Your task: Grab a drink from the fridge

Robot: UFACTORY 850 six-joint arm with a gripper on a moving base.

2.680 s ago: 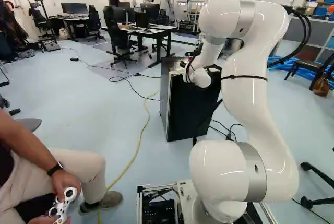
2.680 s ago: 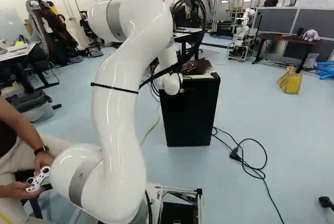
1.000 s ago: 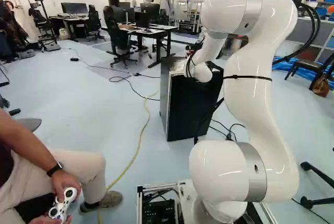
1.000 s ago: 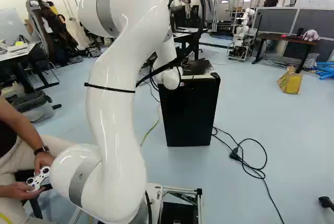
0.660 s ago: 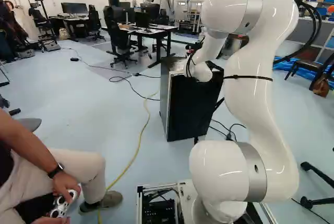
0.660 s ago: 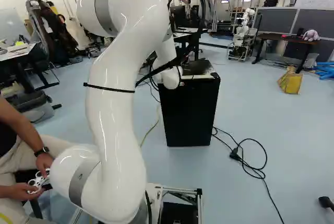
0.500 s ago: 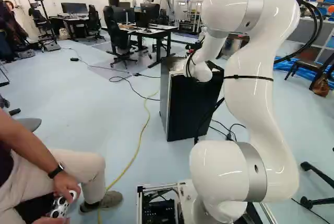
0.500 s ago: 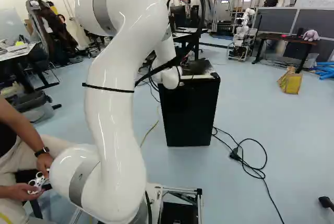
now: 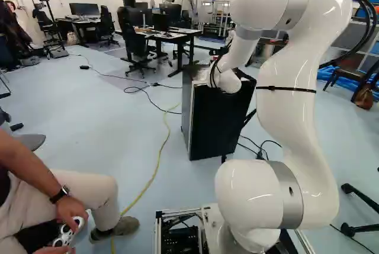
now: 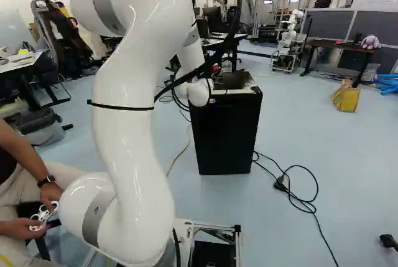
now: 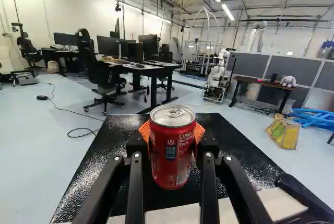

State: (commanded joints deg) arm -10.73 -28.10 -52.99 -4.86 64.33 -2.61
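In the wrist view a red drink can (image 11: pixel 172 153) stands upright between the orange pads of my gripper (image 11: pixel 171 135), which is shut on it from both sides. Under and around it lies the black speckled top (image 11: pixel 99 169) of the small fridge, with a pale strip along its near edge. Whether the can's bottom touches that top, I cannot tell. The dark fridge (image 9: pixel 216 125) stands on the floor ahead of the base, also seen in the right base view (image 10: pixel 225 139). In both base views my arm's white wrist largely hides the gripper.
Black cables (image 10: pixel 298 198) lie on the floor beside the fridge, and a yellow cable (image 9: pixel 157 168) runs on its other side. Farther off are desks (image 9: pixel 177 36), office chairs (image 9: pixel 135 44), a yellow bag (image 10: pixel 346 98) and another robot (image 10: pixel 288 43).
My arm's upper part has swung right and up in the left base view, and left in the right base view. The wrist has shifted only slightly above the fridge. Base and fridge have stayed put.
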